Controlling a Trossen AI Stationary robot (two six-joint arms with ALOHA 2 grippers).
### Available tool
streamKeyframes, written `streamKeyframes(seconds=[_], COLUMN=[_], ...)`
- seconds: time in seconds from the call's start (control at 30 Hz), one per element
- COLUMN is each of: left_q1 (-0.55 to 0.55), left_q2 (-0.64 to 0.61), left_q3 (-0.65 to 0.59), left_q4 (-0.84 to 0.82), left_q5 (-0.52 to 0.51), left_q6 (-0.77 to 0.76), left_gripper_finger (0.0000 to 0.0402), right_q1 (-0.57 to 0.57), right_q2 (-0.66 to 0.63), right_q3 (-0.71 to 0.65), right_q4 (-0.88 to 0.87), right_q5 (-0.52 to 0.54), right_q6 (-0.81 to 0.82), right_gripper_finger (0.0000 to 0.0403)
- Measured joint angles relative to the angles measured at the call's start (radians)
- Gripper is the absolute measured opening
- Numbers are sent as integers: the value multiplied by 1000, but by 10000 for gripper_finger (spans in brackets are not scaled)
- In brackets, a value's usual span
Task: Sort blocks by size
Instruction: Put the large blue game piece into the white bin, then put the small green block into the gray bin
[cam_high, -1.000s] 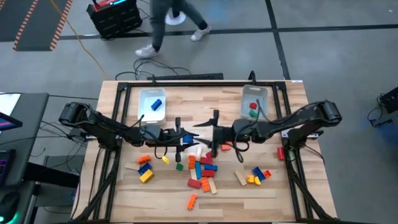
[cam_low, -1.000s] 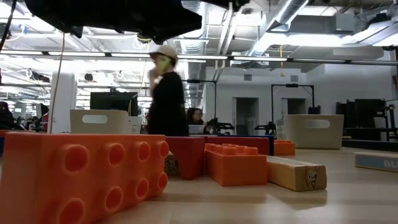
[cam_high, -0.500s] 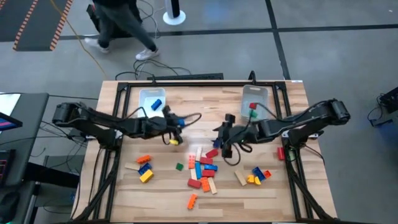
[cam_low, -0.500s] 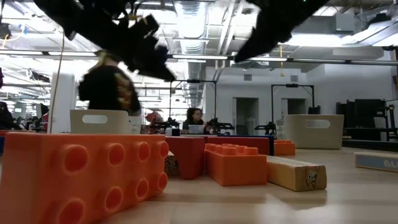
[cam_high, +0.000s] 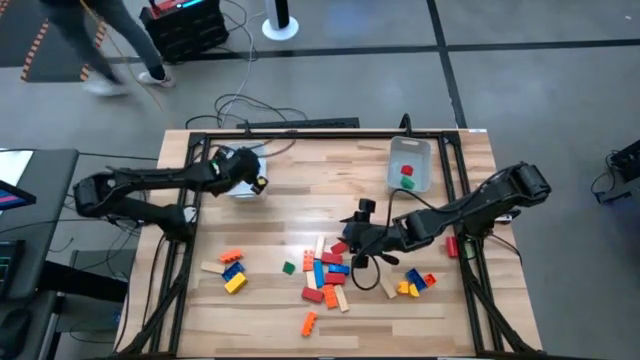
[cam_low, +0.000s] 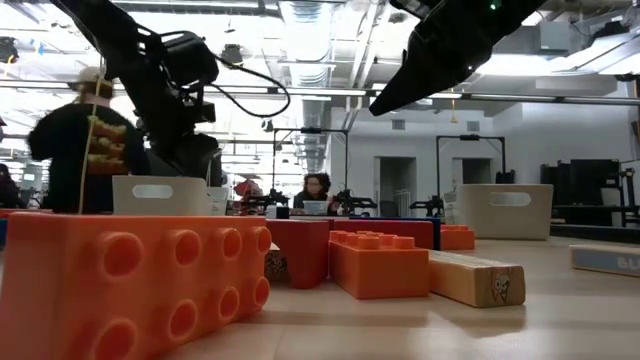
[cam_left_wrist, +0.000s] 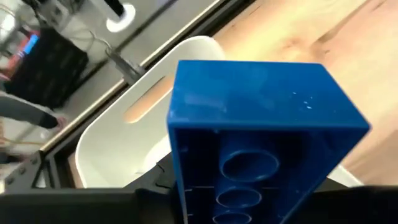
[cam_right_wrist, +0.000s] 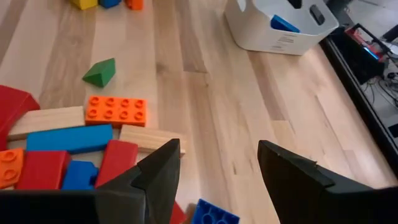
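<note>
While the left pincer (cam_high: 252, 180) grips a long blue block (cam_left_wrist: 261, 118) over the clear bin (cam_high: 234, 157) at the desk's far left corner, a release off centre could bounce it off the rim. The right pincer (cam_right_wrist: 217, 171), open and empty, hovers over the pile of blocks (cam_high: 328, 272) mid-desk; descending there probably nudges neighbours or pinches two.

The high camera looked straight down over the whole table (cam_high: 440, 300) and surrounding floor. The low camera sat at tabletop height, close behind an orange brick (cam_low: 130, 285), facing the room. Each wrist camera looked forward along its arm; both showed the white bin (cam_right_wrist: 280, 28) at the table's far-left corner.
</note>
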Motion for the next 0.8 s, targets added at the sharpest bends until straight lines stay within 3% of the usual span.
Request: streamKeyframes(seconds=[0.17,0.37,0.8], left_q1=[114,182,188], left_q2=[0,0,0], left_q3=[0,0,8], left_q4=[1,-8,-77], left_q5=[97,287,295], left_q6=[46,79,132], left_gripper_finger=[134,152,185], right_q1=[0,0,0], right_q2=[-4,-4,-4], right_q3=[0,1,1], right_q4=[32,42,45], right_q5=[3,3,2], right_q6=[-24,-35,-37], right_gripper_finger=[243,243,243])
